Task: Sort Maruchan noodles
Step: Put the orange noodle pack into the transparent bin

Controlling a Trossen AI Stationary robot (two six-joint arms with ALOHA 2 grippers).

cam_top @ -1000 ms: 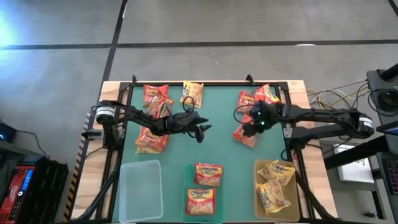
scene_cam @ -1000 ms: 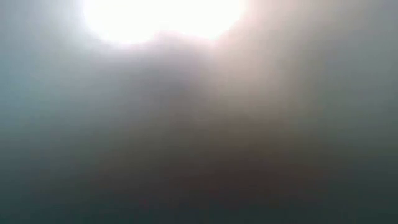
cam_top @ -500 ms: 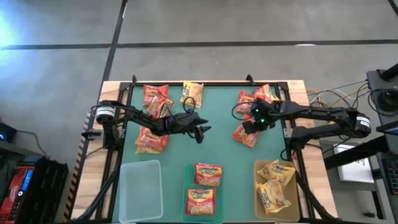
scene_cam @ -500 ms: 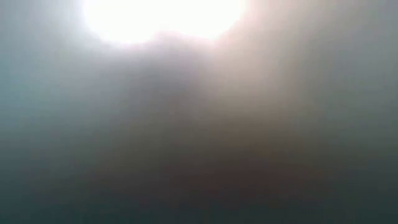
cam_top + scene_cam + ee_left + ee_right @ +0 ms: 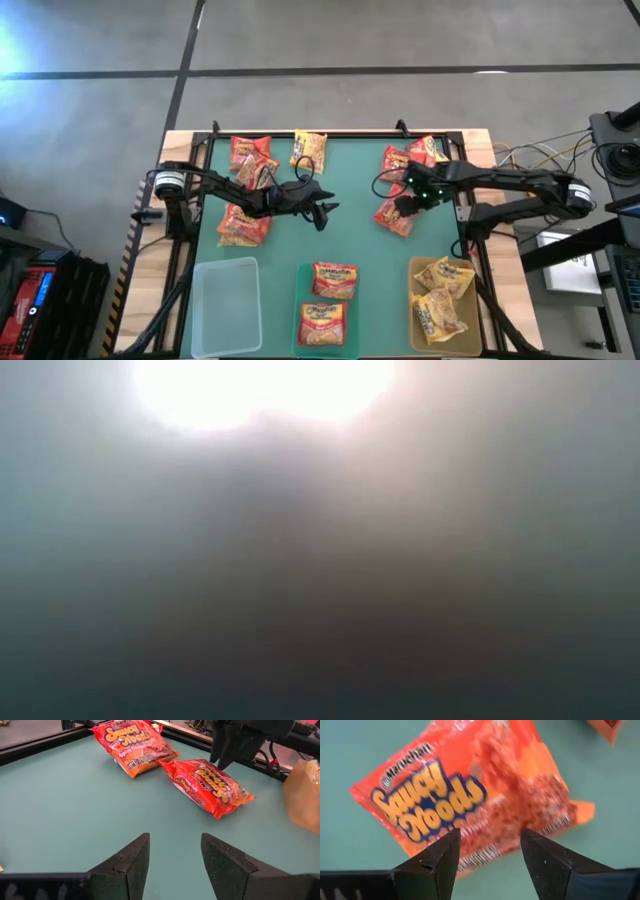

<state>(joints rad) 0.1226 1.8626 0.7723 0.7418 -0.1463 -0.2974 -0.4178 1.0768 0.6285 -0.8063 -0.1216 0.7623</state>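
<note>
Maruchan noodle packets lie flat on the green mat: an orange-red one (image 5: 393, 217) right of centre, more at the far right (image 5: 412, 154), red ones at the left (image 5: 250, 162) (image 5: 243, 224), and a yellow one (image 5: 308, 150) at the far edge. My right gripper (image 5: 490, 855) hangs open just over the orange-red packet (image 5: 465, 805), pointing steeply down, one finger on either side of its printed face. In the left wrist view, too, it (image 5: 227, 757) shows above that packet (image 5: 210, 785). My left gripper (image 5: 172, 855) stands open near the mat's middle (image 5: 322, 212), with nothing between its fingers.
Three shallow bins line the near edge. The clear one (image 5: 222, 305) is at the left, a green one (image 5: 352, 300) with two packets is in the middle, and one (image 5: 418, 300) with yellow packets is at the right. The low view shows only glare. Bare mat lies between the arms.
My right gripper has tipped over from a slant to point steeply down at the orange-red packet, staying above it. The packet has not moved. My left arm has kept still.
</note>
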